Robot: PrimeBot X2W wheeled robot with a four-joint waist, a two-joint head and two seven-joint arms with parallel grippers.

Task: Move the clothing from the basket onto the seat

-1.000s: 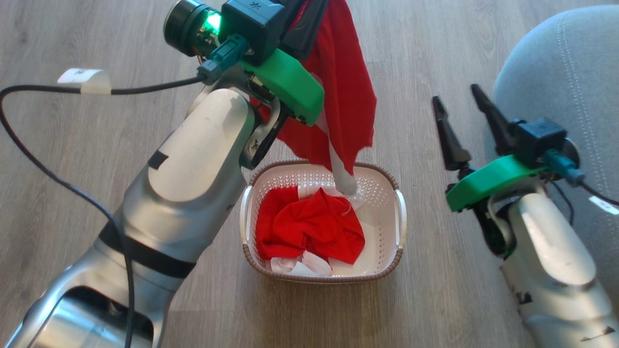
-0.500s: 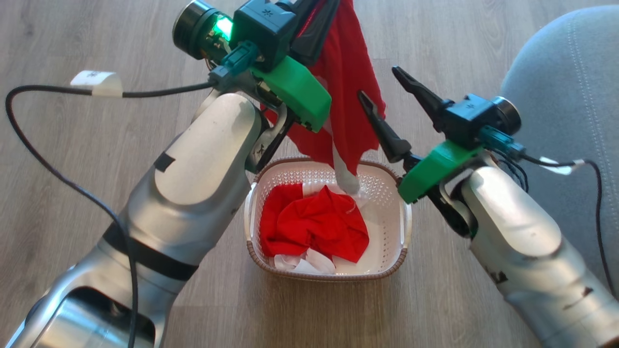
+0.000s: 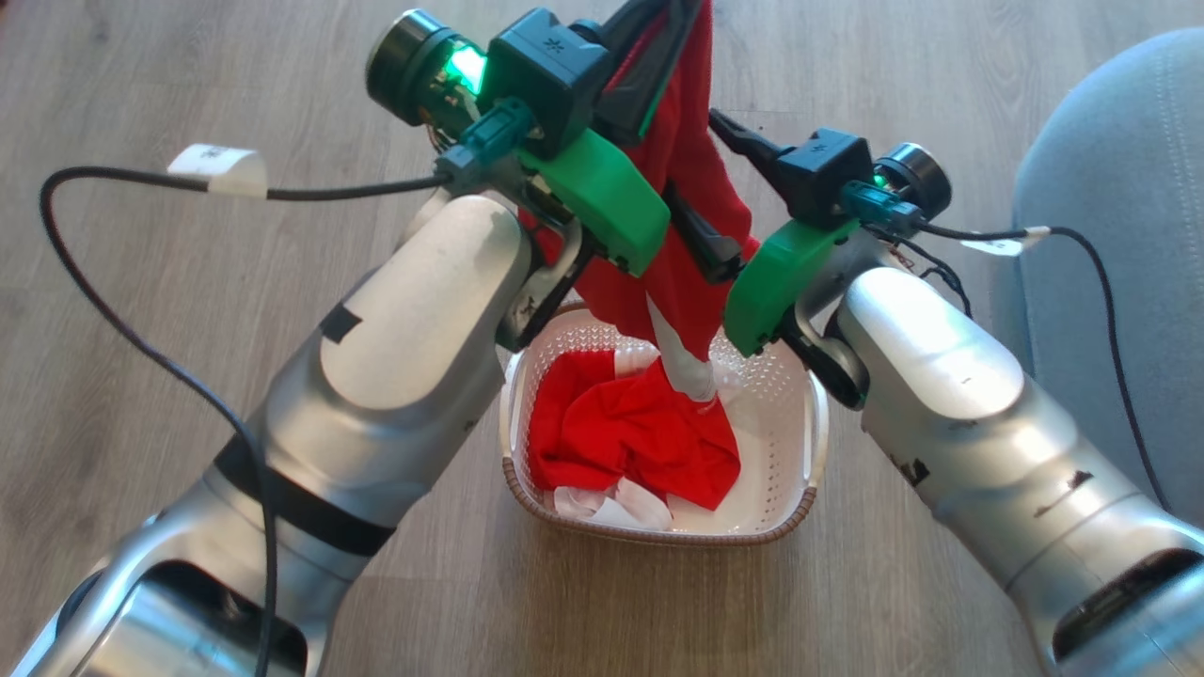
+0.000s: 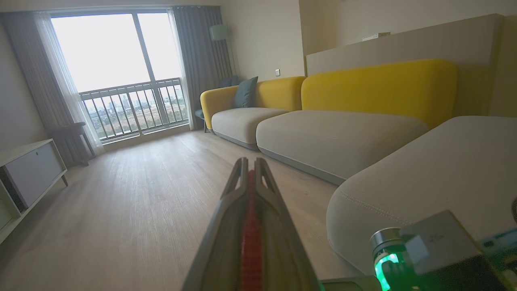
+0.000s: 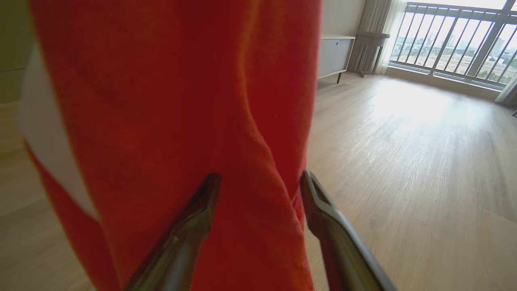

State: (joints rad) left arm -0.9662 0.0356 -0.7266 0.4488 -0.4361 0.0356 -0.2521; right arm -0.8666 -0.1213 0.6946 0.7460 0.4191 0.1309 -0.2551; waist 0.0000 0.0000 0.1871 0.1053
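Early in the task: left gripper [image 4: 250, 171] jaws pinching one red garment [image 3: 691, 188], which hangs over the basket [image 3: 811, 442] with its white tail touching a second garment [image 3: 640, 437] lying inside, right gripper [image 5: 258, 182] jaws spread astride the hanging cloth, none seen on the seat [image 3: 1119, 235].

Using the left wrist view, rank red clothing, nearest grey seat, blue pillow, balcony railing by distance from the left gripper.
1. Red clothing, clamped in the left gripper.
2. Grey seat, lower right.
3. Blue pillow, upper centre.
4. Balcony railing, upper left, farthest.
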